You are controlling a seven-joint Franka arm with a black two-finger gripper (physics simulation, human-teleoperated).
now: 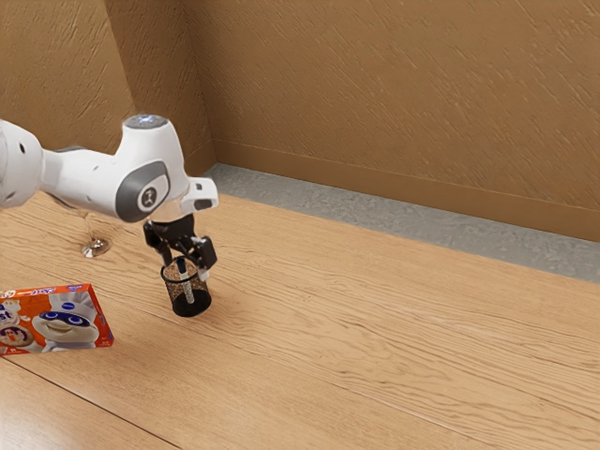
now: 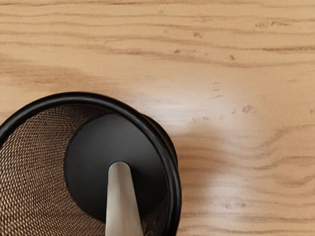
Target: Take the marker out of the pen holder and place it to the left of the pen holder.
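your gripper [image 1: 186, 266]: one, black, jaws parted. marker [image 2: 123, 206]: one, pale-barrelled, inside the pen holder [image 1: 193, 306], below your jaws' gap. holder: black mesh, upright under your jaws. box [image 1: 67, 324]: one, orange, apart from your jaws.

No word is appearing in legible form. The orange box [image 1: 103, 337] is carrying white lettering [image 1: 6, 315], cut by the exterior view's left edge, and a small blue badge [image 1: 67, 306] on the printed chef's hat. The arm [image 1: 100, 181] is bearing a round emblem [image 1: 148, 197]; its markings are rendering too small for identification.
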